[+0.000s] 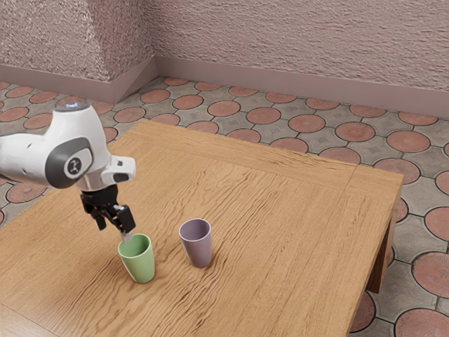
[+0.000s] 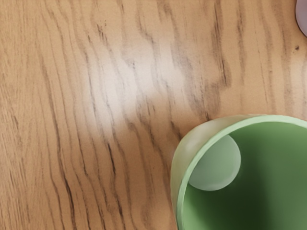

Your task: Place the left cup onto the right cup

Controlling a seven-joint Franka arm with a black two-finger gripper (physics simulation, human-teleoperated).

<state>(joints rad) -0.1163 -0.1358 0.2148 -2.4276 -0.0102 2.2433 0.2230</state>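
Note:
A green cup (image 1: pixel 137 258) stands upright on the wooden table (image 1: pixel 280 210), toward the exterior view's left. A purple cup (image 1: pixel 196 241) stands upright just to its right, a small gap apart. My black gripper (image 1: pixel 116 228) hangs right above the green cup's left rim, fingers apart and pointing down, with one fingertip close to the rim. It grips nothing. In the wrist view the green cup (image 2: pixel 249 177) lies directly under the hand with its hollow inside showing. A sliver of the purple cup (image 2: pixel 303 17) sits at the picture's corner.
The table's near edge runs some way in front of the green cup. Broad bare wood stretches behind and to the right of both cups. The tiled floor (image 1: pixel 365 126) surrounds the table.

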